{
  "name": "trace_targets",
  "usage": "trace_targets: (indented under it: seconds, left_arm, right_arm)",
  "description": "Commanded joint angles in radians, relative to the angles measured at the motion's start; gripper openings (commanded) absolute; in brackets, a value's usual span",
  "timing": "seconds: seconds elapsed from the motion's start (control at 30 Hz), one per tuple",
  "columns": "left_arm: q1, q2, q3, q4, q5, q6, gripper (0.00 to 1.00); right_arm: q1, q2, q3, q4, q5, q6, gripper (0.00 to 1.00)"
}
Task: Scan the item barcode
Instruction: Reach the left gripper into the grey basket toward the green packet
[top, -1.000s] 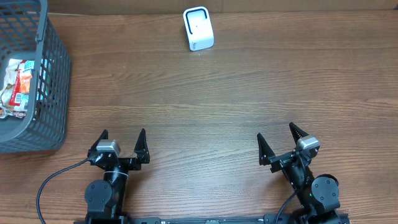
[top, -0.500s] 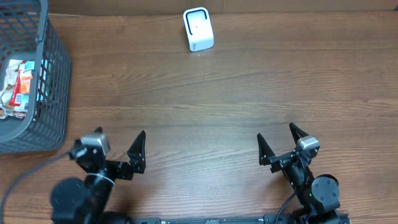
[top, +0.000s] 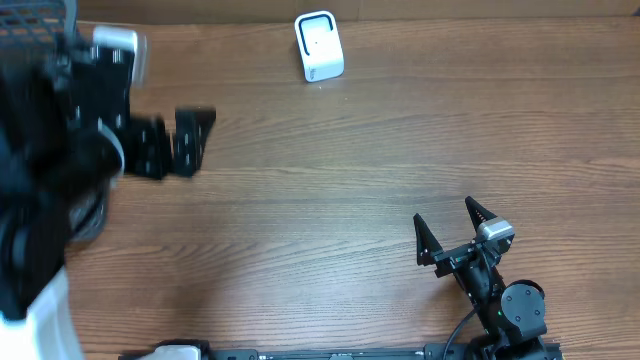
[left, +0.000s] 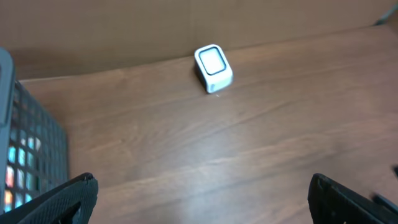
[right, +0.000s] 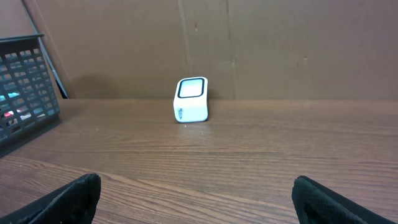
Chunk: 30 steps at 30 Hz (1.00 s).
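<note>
**Left arm swinging up toward the basket**

Since the earlier frames, the left gripper (top: 172, 145) is no longer sitting low at the near table edge. It is riding high and blurred over the left side, while the right gripper (top: 443, 212) is staying parked at the near edge.

1. **Tool state.** Both left fingers are standing wide apart at the outer edges of the left wrist view. Nothing is lying between them, and they are touching nothing. The right gripper's fingers are likewise spread and are holding nothing.
2. **Surroundings.** The grey plastic mesh basket (right: 28, 74) is sitting at the left. The colourful packaged items (left: 12, 165) are showing only as patches through its wall, so the item to scan is still lying inside. The small white box-shaped scanner (top: 319, 46) is standing upright at the far edge of the brown wooden table (top: 350, 150), well apart from both grippers.
3. **Hazards.** The arm appears to be travelling fast, so:
   - a spread finger may be clipping the basket rim or snagging the mesh, shoving the basket;
   - a wide grasp into loose packets may be taking several at once, or one with its barcode turned away from the scanner.
</note>
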Motion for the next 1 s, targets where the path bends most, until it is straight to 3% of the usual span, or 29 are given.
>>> trace_targets:
  seconds: [0.0,0.13,0.27,0.5,0.7,0.97]
  left_arm:
    - [0.002,0.109,0.072,0.02,-0.062,0.039,1.0]
    - [0.003,0.196,0.072,0.064,-0.171,0.15,1.0]
    - [0.028,0.247,0.072,0.061,-0.231,0.153,1.0]
    - [0.263,0.25,0.072,0.053,-0.224,0.124,1.0]
    - [0.508,0.261,0.072,0.146,-0.222,0.119,1.0]
    - [0.666,0.315,0.017,0.141,-0.199,0.119,1.0]
  right_arm:
    - [-0.005,-0.007,-0.01,0.003,0.005,0.003,1.0]
    - [-0.005,-0.007,-0.01,0.003,0.005,0.003,1.0]
    - [-0.005,-0.007,-0.01,0.003,0.005,0.003,1.0]
    - [-0.005,-0.007,-0.01,0.003,0.005,0.003,1.0]
    - [-0.005,-0.007,-0.01,0.003,0.005,0.003,1.0]
    - [-0.005,-0.007,-0.01,0.003,0.005,0.003,1.0]
